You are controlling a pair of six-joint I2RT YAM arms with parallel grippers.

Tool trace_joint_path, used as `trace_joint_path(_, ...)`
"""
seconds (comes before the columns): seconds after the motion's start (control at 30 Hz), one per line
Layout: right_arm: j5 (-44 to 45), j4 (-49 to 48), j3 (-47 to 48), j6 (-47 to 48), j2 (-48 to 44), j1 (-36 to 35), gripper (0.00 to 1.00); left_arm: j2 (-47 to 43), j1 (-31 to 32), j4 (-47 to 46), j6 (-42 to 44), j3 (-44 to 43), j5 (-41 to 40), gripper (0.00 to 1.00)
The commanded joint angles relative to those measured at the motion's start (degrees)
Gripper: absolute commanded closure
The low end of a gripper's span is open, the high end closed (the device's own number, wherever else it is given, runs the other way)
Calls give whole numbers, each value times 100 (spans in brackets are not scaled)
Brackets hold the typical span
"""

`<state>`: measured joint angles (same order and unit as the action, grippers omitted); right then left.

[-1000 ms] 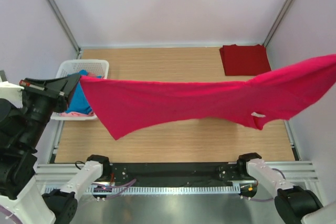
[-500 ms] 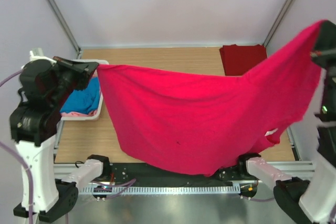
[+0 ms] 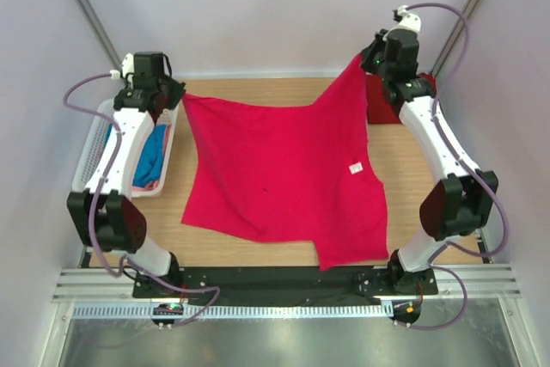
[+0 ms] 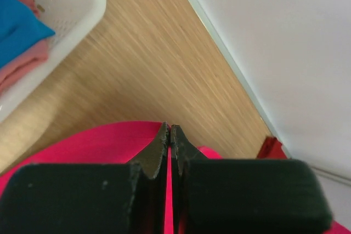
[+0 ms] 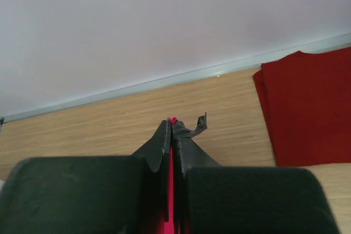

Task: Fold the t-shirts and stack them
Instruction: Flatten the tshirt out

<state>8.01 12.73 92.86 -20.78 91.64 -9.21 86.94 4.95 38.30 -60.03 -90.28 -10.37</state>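
Pinkish-red shirt [image 3: 284,178], slung high in the air a moment earlier, had come lower but was still held up off the table [image 3: 421,178]. The left gripper [image 4: 170,132] and right gripper [image 5: 171,127] were each pinched shut on a far corner. It looked nearly ready for folding. A dark red shirt [image 5: 312,108] lay just beside the right corner, crowding it. The basket [image 3: 90,156], with a blue shirt [image 3: 155,148] inside, sat at the left.

Left arm [image 3: 116,161], left of frame: white shell links, black joint housings, black base block at the lower edge. Right arm [image 3: 438,148], right of frame: same build and colours. A pale lilac-grey cable [image 3: 76,100] loops alongside each arm. Left tool [image 4: 169,131] and right tool [image 5: 171,124]: matt black, two tapered fingers on a blocky black body, edges slightly scuffed.
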Motion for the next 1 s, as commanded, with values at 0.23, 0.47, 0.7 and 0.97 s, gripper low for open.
trace_joint_path(0.23,-985,-1616,1278,-102,1944,113,99,2133,-634,-1255,887,-1306,369,100)
trace_joint_path(0.47,-1135,-1467,1780,-119,2420,349,99,2723,-838,-1150,861,-1906,852,100)
trace_joint_path(0.7,-1215,-307,2702,-163,2387,517,99,2355,-847,-1141,844,-1871,1493,100)
trace_joint_path(0.97,-828,748,4126,-585,1376,543,99,791,-855,-992,440,-2142,1415,100)
